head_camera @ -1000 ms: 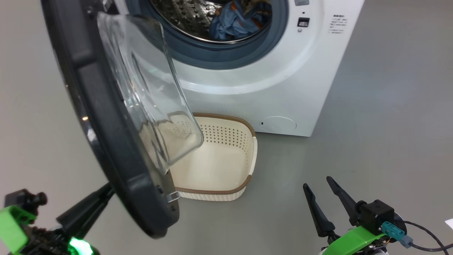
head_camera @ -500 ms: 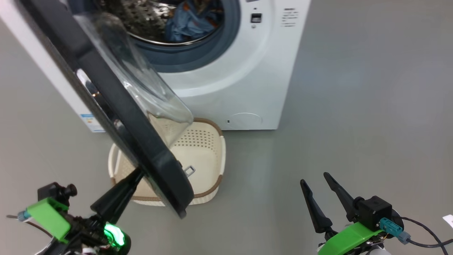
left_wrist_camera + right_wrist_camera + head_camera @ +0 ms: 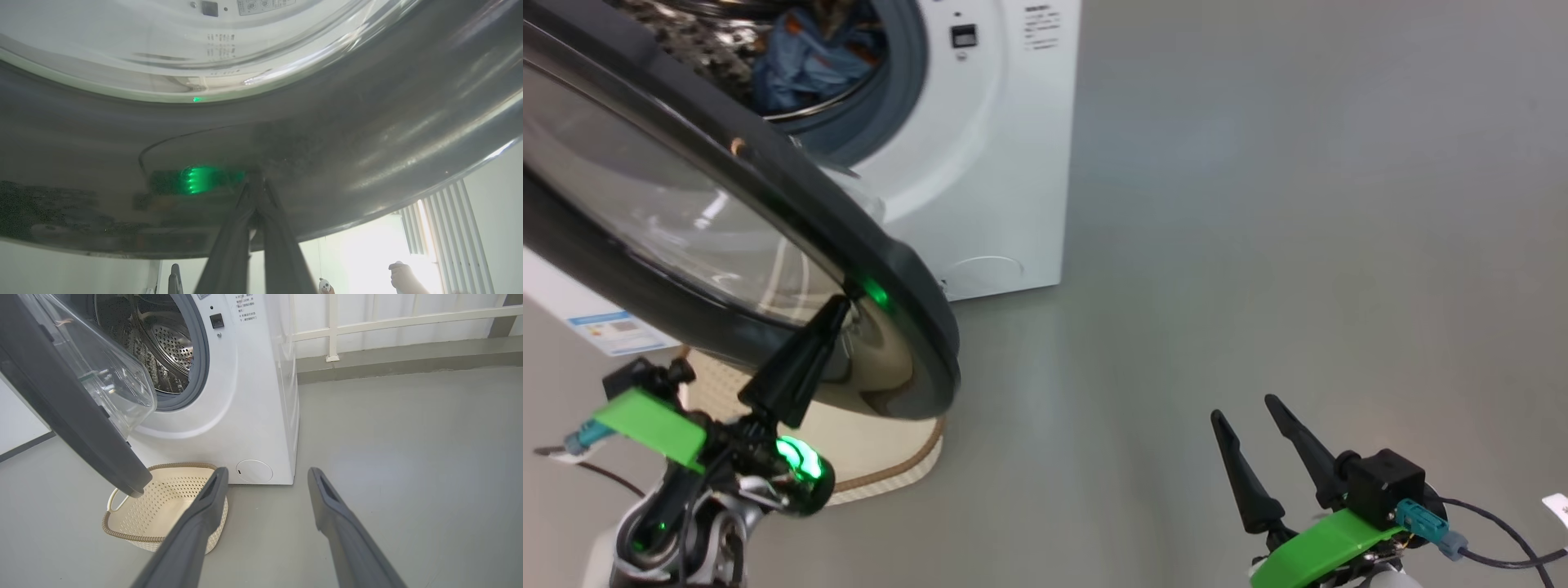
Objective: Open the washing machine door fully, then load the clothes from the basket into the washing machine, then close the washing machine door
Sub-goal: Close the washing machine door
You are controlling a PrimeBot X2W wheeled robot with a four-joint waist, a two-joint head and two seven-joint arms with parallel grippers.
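My left pincer [image 3: 837, 306]: fingers pressed together, gripping nothing, tips against glossy black rim of big round glass-centred washing machine door [image 3: 907, 286]; right pincer [image 3: 1243, 407] spread wide, empty

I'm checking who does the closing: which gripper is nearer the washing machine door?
Left. The left gripper, shut, has its tips against the black rim of the washing machine door; the right gripper is open, well clear of it, over the floor.

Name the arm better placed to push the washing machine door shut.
Left: the left tool, shut, touches the door's black rim; the right tool hangs open, apart, over the floor.
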